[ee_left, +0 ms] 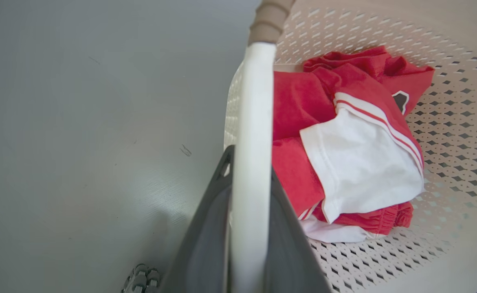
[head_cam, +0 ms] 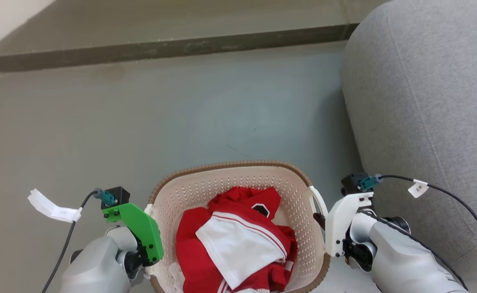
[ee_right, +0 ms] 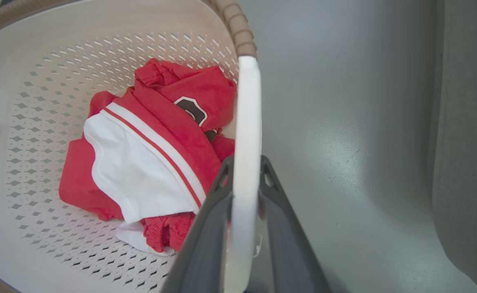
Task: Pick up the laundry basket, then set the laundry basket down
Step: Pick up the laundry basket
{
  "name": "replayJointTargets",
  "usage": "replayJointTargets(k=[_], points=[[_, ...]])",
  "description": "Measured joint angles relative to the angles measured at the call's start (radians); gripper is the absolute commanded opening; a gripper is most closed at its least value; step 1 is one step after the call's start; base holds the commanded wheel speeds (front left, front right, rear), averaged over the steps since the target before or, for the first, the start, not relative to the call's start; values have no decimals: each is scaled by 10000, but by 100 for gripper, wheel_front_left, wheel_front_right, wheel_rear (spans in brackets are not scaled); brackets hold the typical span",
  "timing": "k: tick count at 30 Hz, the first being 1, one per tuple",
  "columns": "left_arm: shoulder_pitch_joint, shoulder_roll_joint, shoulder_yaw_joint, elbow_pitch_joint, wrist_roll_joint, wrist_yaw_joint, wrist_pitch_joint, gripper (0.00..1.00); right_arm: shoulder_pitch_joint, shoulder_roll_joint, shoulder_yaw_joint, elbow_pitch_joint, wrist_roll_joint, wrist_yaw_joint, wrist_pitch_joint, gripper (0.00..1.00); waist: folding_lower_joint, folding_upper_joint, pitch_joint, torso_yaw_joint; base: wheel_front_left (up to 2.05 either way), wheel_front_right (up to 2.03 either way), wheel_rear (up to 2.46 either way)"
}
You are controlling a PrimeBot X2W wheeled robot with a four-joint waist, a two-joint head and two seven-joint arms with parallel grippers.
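I have the laundry basket (head_cam: 230, 165) at bottom centre of the head view, my left gripper (ee_left: 248, 160) and right gripper (ee_right: 245, 162) each pinched onto a white side handle (ee_left: 251, 101) (red-and-white clothes (head_cam: 238, 240) inside), so it should lift level

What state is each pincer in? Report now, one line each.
Left pincer: closed on the laundry basket, gripping its white left handle.
Right pincer: closed on the basket's white right handle.
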Motion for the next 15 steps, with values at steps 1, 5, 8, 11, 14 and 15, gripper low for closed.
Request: replayJointTargets(k=[1, 5, 8, 11, 14, 15], points=[[37, -4, 2, 13, -21, 0, 54, 0, 6, 2, 23, 29, 8, 0, 59, 0, 0, 0, -103, -14, 0, 0, 0], [173, -10, 2, 40, -184, 0, 234, 0, 5, 38, 46, 217, 29, 2, 173, 0, 0, 0, -488, -72, 0, 0, 0], [266, -25, 4, 56, -226, 0, 322, 0, 4, 56, 56, 318, 69, 4, 268, 0, 0, 0, -746, -115, 0, 0, 0], [279, -27, 8, 67, -322, 0, 449, 0, 4, 61, 81, 359, 146, 4, 345, 0, 0, 0, -985, -151, 0, 0, 0], [326, -27, 8, 96, -443, 0, 575, 0, 5, 59, 146, 372, 232, 4, 453, 0, 0, 0, -1212, -177, 0, 0, 0], [372, -27, 10, 100, -447, 0, 593, 0, 5, 58, 169, 372, 238, 4, 508, 0, 0, 0, -1285, -184, 0, 0, 0]])
